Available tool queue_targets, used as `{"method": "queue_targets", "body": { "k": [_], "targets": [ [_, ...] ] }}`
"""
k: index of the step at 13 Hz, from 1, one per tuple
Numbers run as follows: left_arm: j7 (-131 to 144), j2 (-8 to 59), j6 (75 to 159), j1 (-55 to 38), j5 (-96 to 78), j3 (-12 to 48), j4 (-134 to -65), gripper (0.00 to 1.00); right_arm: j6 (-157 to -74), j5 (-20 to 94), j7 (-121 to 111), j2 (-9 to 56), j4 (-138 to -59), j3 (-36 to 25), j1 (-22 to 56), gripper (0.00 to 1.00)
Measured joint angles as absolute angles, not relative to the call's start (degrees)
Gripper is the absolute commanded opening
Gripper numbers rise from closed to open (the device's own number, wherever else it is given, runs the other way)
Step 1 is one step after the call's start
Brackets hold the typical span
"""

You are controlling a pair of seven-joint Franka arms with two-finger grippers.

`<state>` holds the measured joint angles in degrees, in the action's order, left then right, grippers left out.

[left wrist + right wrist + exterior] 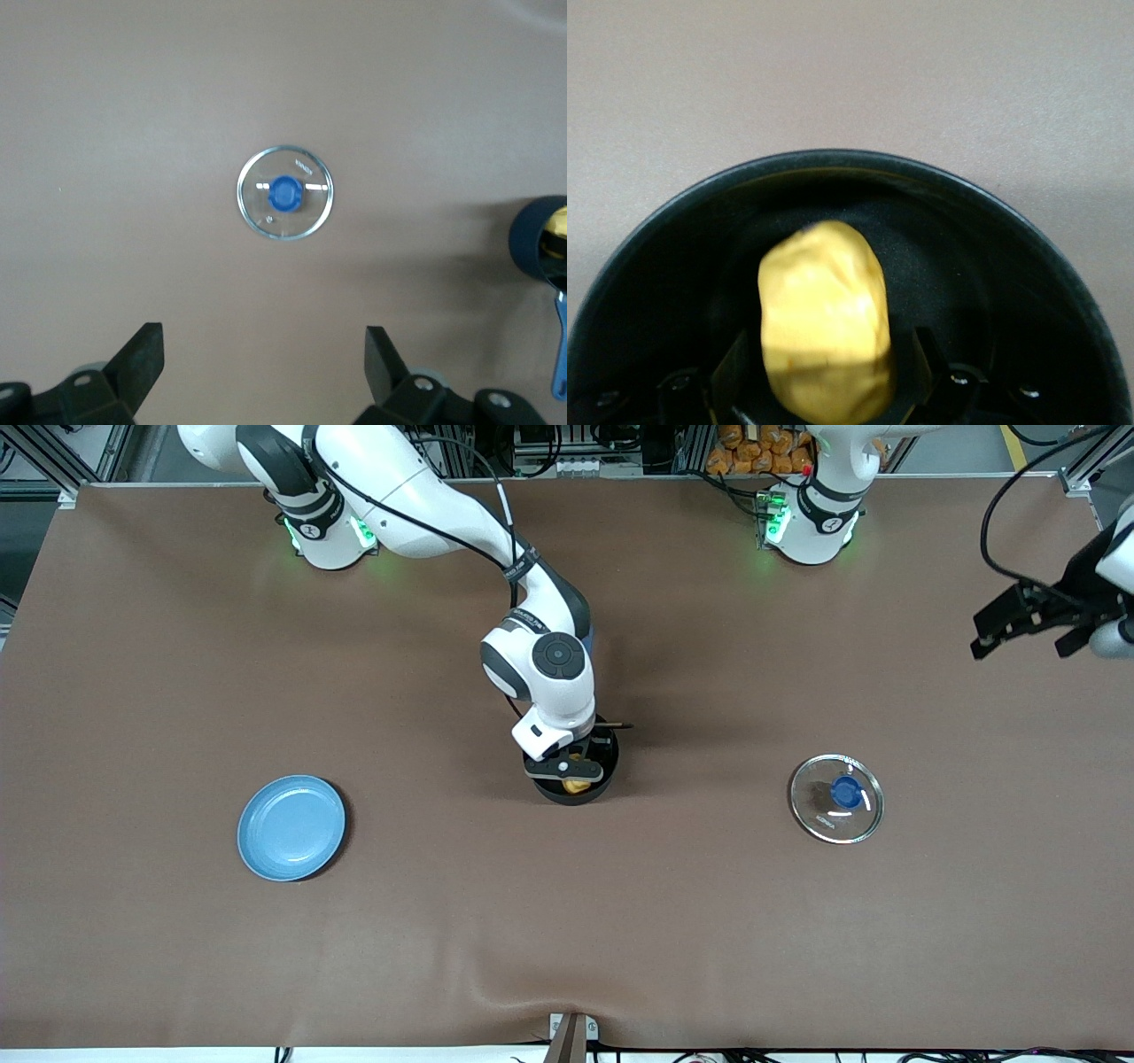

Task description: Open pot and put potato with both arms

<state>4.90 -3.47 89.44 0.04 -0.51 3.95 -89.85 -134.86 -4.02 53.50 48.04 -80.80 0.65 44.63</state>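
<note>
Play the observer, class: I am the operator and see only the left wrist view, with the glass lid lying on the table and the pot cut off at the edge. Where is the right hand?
Observer: The right hand is lowered into the open pot at the middle of the table.
Operator: My left hand hangs open above the table. How much of the potato is inside?
Observer: The right wrist view shows the whole potato within the pot's rim, directly under that hand.
Operator: Anything else on the table?
Observer: A light-blue plate lies toward the right arm's end.
</note>
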Motion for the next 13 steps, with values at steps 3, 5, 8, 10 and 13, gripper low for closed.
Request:
{"method": "queue_targets", "body": {
  "k": [3, 5, 8, 10, 13],
  "targets": [
    [4.9, -3.9, 88.3, 0.3, -2.5, 3.3, -89.9, 1.00, -134.9, -4.0, 53.5, 48.0, -80.5, 0.5, 44.6, 0.83],
    [4.9, -3.9, 88.1, 0.6, -2.9, 3.3, -90.1, 1.00, -134.8, -4.0, 53.5, 47.8, -79.5, 0.4, 44.5, 0.83],
    [5.0, -3.6, 88.0, 0.6, -2.9, 3.3, -90.3, 1.00, -131.1, -4.0, 53.5, 45.8, -78.1, 0.3, 44.3, 0.83],
    [5.2, -3.1, 88.0, 0.7, -2.9, 3.3, -90.4, 1.00, -125.2, -4.0, 53.6, 42.4, -76.9, 0.1, 43.5, 0.81],
    [5.3, -2.8, 88.0, 0.6, -2.9, 3.7, -90.4, 1.00, -114.1, -2.9, 53.1, 34.5, -75.8, 0.3, 40.6, 0.81]
  ]
}}
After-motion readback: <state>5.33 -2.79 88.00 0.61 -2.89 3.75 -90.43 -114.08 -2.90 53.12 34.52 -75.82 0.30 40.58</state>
